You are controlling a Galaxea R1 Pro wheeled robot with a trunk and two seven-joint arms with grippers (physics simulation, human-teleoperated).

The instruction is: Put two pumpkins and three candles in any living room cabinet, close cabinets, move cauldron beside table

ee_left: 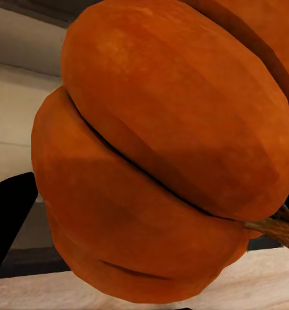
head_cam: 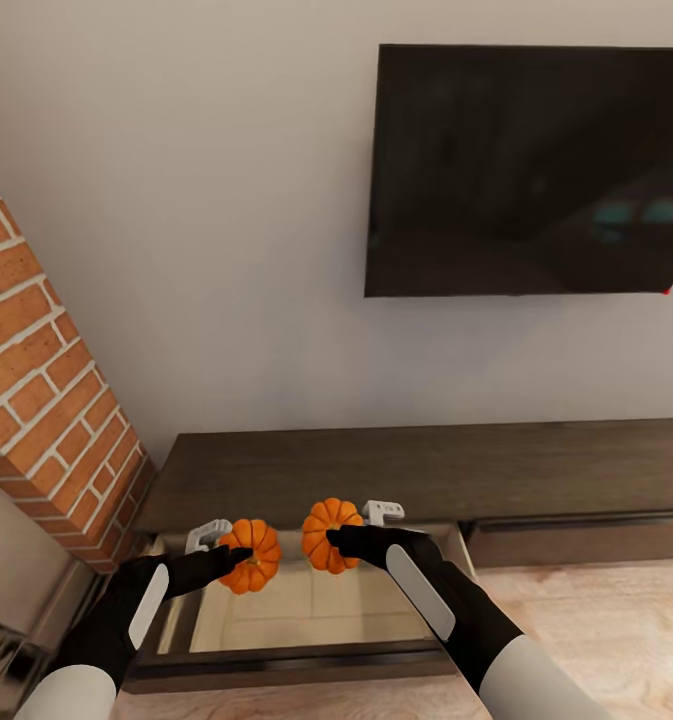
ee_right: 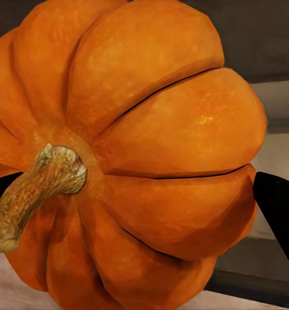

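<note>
Over the cabinet's [head_cam: 406,470] pulled-out left drawer [head_cam: 306,655], near its back edge: left gripper [head_cam: 238,556] clenched on left pumpkin [head_cam: 251,555], right gripper [head_cam: 338,540] clenched on right pumpkin [head_cam: 330,535], both side by side, not touching. TV [head_cam: 531,170] on wall above.

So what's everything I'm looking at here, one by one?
pumpkins: two, orange; the left one and the right one held side by side above the open drawer, not touching
cabinet: one, dark brown wood, long and low against the wall
drawer: one, pulled open at the cabinet's left end, pale beige inside, nothing lying in the part that shows
TV: one, black, on the wall above the cabinet
brick column: one, red-orange, left of the cabinet
wall: pale grey
floor: light wood
left gripper: black, shut on the left pumpkin
right gripper: black, shut on the right pumpkin
</note>
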